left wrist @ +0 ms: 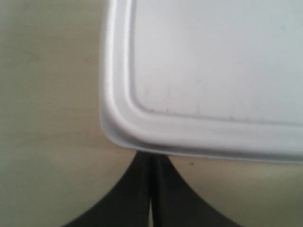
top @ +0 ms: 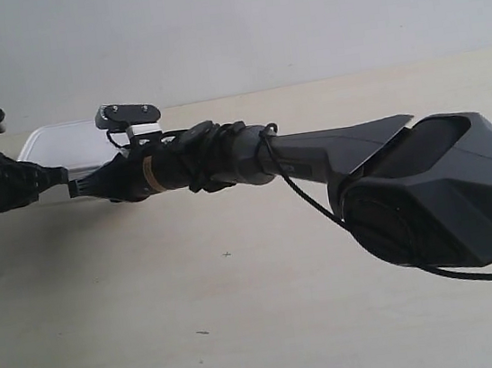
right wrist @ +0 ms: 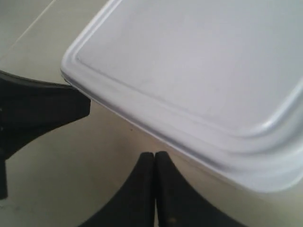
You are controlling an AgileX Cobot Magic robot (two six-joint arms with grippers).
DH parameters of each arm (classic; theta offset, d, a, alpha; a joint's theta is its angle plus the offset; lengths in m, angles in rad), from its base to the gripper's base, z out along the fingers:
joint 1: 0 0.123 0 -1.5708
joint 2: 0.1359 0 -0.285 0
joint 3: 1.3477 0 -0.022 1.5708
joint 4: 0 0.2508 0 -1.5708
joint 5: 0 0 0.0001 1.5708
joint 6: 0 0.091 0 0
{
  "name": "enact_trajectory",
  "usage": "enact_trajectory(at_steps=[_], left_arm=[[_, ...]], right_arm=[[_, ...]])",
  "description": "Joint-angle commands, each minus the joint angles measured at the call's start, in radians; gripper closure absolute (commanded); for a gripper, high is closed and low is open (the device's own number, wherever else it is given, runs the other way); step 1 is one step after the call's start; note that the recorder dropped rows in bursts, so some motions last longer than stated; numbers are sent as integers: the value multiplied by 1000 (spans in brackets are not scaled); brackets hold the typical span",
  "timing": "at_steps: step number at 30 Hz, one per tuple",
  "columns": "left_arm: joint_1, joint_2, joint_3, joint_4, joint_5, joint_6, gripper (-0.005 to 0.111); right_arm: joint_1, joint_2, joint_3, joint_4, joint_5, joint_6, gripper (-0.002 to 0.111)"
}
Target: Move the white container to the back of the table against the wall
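The white container point(top: 64, 144) lies flat at the back of the table point(top: 246, 320), close under the wall point(top: 252, 20). Two arms hide its front edge. The arm at the exterior view's right reaches across to it, and its gripper point(top: 77, 188) nearly meets that of the arm at the exterior view's left point(top: 61, 176). In the left wrist view, my left gripper point(left wrist: 151, 158) is shut, tips against the container point(left wrist: 213, 61) side under the lid rim, near a rounded corner. My right gripper point(right wrist: 155, 156) is shut and empty, just short of the container point(right wrist: 199, 71) side. The left gripper point(right wrist: 42, 109) touches the neighbouring corner.
The big dark base link point(top: 438, 195) of the arm at the exterior view's right fills that side of the picture. Bare cream table with a few tiny dark specks point(top: 227, 254) spreads in front of the arms.
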Motion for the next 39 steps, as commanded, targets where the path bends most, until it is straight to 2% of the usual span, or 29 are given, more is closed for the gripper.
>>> enact_trajectory(at_steps=[1, 17, 26, 31, 35, 39], left_arm=[[2, 34, -34, 2, -1, 2, 107], [2, 50, -116, 2, -27, 4, 107], [2, 121, -196, 2, 19, 16, 107], [-5, 127, -220, -9, 152, 16, 107], [-40, 99, -220, -53, 201, 16, 107], [-62, 77, -215, -53, 213, 16, 107]], right_arm=[[-7, 0, -32, 6, 25, -1, 108], [-35, 65, -140, 15, 42, -1, 108], [-37, 69, -148, 17, 71, -1, 108], [-37, 69, -148, -20, -37, -5, 108], [-23, 56, -146, -28, -93, -5, 108], [-23, -32, -11, -28, -95, -5, 108]])
